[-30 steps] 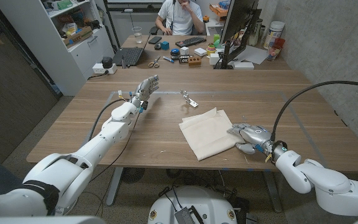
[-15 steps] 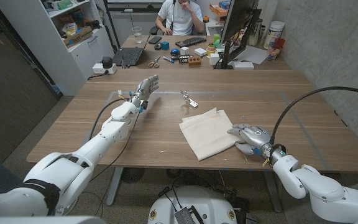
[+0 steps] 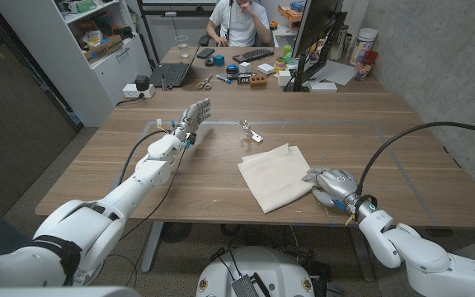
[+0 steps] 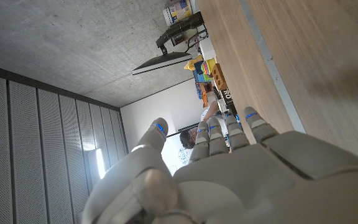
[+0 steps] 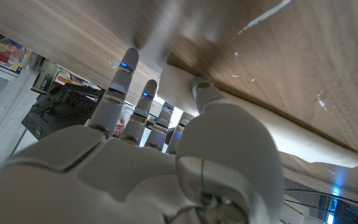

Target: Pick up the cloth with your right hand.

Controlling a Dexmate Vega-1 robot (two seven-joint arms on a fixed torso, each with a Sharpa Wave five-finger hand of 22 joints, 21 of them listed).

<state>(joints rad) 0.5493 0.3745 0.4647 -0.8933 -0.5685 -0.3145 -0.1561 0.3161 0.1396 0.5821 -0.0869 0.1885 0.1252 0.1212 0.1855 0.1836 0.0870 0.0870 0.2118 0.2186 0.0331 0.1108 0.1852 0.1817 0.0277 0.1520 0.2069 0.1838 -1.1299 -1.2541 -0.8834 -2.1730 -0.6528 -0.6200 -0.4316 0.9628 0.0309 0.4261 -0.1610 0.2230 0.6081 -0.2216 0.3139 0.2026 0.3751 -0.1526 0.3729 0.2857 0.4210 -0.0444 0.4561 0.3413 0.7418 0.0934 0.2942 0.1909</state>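
Observation:
A beige folded cloth (image 3: pixel 275 175) lies on the wooden table (image 3: pixel 402 124), right of the middle. My right hand (image 3: pixel 330 183) sits low at the cloth's right edge, fingers stretched toward it and touching the hem. In the right wrist view the right hand (image 5: pixel 166 155) has straight fingers, and the thumb tip presses on the cloth (image 5: pixel 291 127); nothing is gripped. My left hand (image 3: pixel 196 113) hovers over the table's far left part with fingers extended and apart, holding nothing. The left wrist view shows the left hand (image 4: pixel 229 168) the same way.
A small metal clip (image 3: pixel 251 132) lies just beyond the cloth. Blue tape lines (image 3: pixel 336 122) mark a rectangle on the table. Behind it, a desk holds a laptop (image 3: pixel 171 74), a monitor (image 3: pixel 316 33) and small items, with a person (image 3: pixel 239 21) seated there.
My right forearm has swung inward toward the table's near edge while the hand stays at the cloth's right edge. The left arm and the cloth have not moved.

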